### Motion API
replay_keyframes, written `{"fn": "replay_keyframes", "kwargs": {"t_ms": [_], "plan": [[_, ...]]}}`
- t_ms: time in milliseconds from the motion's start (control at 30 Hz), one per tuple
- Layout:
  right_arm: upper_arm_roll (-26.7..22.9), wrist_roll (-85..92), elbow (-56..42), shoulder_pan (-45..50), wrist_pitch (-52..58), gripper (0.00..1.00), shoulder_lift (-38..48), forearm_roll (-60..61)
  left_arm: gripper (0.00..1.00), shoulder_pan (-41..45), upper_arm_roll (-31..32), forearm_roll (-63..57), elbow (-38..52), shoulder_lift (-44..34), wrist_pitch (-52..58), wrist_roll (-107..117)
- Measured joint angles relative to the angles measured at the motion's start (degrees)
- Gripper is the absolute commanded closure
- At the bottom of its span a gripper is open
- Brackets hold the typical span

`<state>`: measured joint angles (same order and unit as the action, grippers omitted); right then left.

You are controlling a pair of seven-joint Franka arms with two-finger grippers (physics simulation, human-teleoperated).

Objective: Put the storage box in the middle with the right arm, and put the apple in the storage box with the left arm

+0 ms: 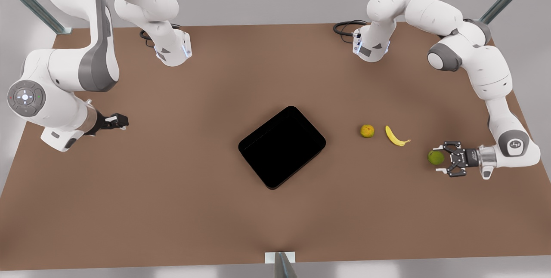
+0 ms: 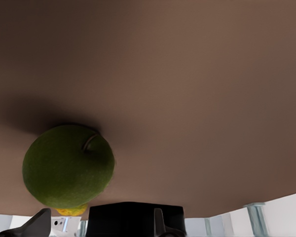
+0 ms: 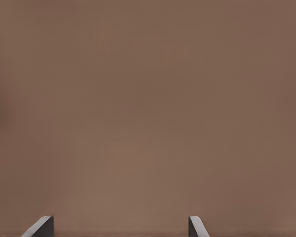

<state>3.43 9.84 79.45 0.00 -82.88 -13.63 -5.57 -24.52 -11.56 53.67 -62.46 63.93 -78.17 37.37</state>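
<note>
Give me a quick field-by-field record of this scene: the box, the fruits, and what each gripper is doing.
storage box: glossy black rectangular bin, mid-table, empty
apple: small round green fruit, on the brown table at the front view's right
left gripper: black skeletal linkage gripper, open, fingers reaching around the apple, not closed
right gripper: slim black white-tipped gripper, open, waiting over bare table
other fruit: round yellow-orange fruit; yellow banana, between box and apple

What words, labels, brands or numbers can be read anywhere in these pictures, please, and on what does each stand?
None can be read.
A small light emblem on the grey joint cap of the left arm: too small to read.
Round button pad with coloured dots on the right arm: symbols only, no text.
The storage box, apple, banana and table show no print.
</note>
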Motion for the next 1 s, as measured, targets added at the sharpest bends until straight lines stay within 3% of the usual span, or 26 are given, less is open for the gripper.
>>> {"fn": "replay_keyframes", "kwargs": {"t_ms": [367, 433, 467, 867, 1000], "plan": [[0.35, -0.18, 0.01, 0.1, 0.0, 0.0, -0.35, 0.03, 0.01, 0.0, 0.05, -1.87, -2.14, 0.36, -1.81, -7.49], [0.74, -0.2, 0.0, 0.03, 0.0, 0.0, -0.29, 0.03, 0.38, 0.0, 0.05, -2.09, -2.14, 0.32, -1.81, -7.45], [0.87, -0.25, 0.0, 0.19, 0.08, 0.0, -0.26, 0.03, 0.43, 0.0, 0.05, -2.15, -2.14, 0.32, -1.81, -7.54], [0.97, -0.35, -0.18, 0.43, 0.08, 0.0, -0.26, -0.15, 0.51, 0.0, -0.05, -3.86, -1.91, 0.02, -2.01, -6.41], [0.97, -0.18, -0.17, 0.44, 0.08, 0.0, -0.26, -0.15, 0.51, 2.4, 0.56, -5.03, -2.26, -7.92, -0.31, -1.23]]}}
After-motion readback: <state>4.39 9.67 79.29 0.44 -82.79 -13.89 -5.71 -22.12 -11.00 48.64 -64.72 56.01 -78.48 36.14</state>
